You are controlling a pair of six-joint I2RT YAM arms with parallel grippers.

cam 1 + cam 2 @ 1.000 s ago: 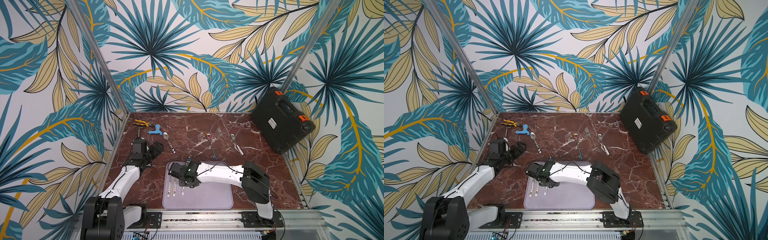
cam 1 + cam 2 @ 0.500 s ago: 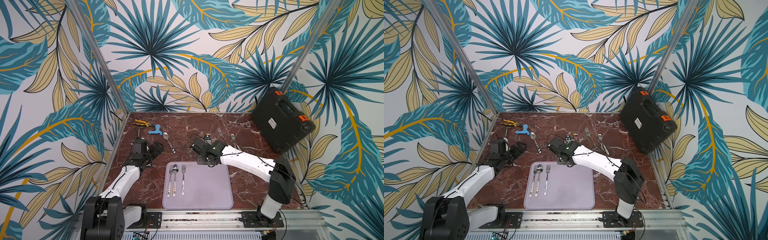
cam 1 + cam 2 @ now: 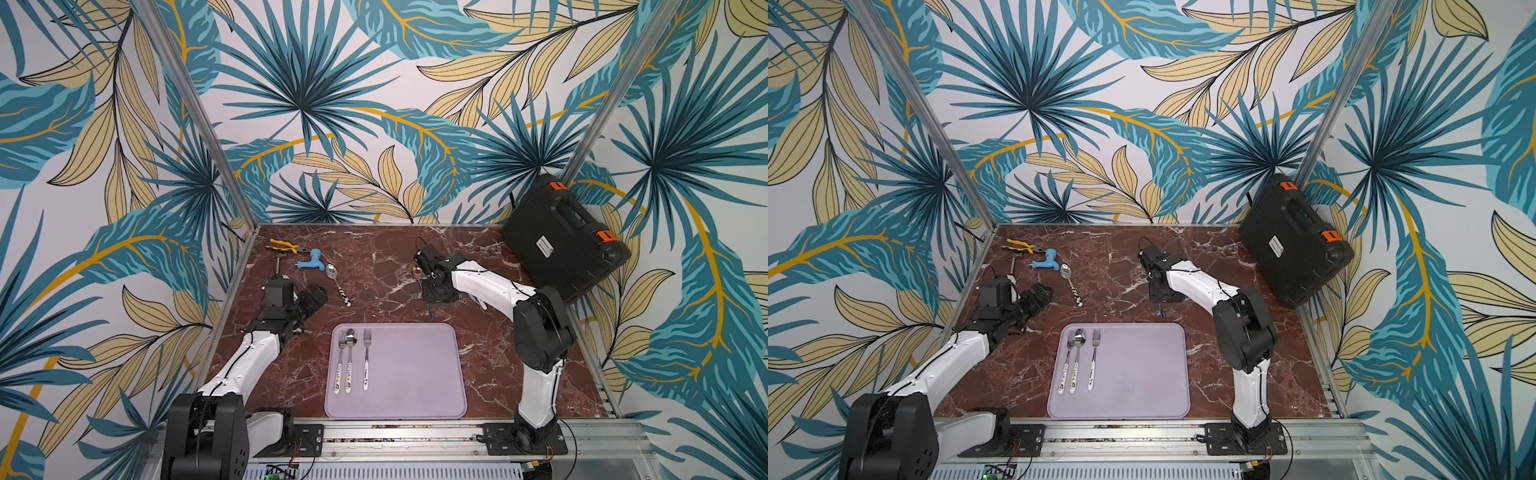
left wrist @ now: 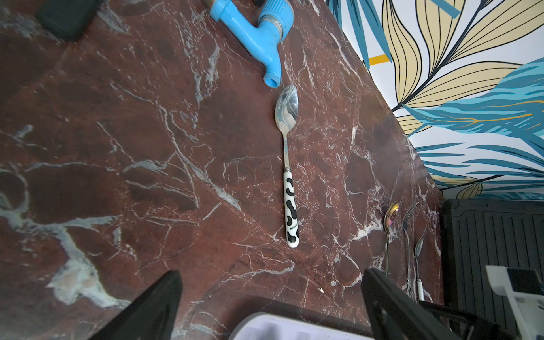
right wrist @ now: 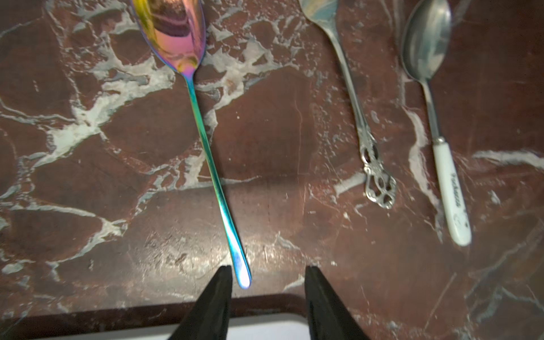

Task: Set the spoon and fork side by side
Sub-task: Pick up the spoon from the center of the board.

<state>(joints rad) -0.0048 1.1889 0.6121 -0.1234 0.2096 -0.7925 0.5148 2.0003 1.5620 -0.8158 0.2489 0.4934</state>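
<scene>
Beyond the tray (image 3: pixel 415 374), right fingers (image 5: pixel 216 297) stand released beside the rainbow spoon (image 5: pixel 205 141)'s handle tip; left fingers (image 4: pixel 153 306) released, empty.

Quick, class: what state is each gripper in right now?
Left gripper: open, empty.
Right gripper: open around the handle end of the rainbow spoon, not gripping.

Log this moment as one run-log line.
right gripper: fingers open at rainbow spoon handle end, nothing held | left gripper: open, empty, facing cow-print spoon | tray: spoon between two forks
</scene>
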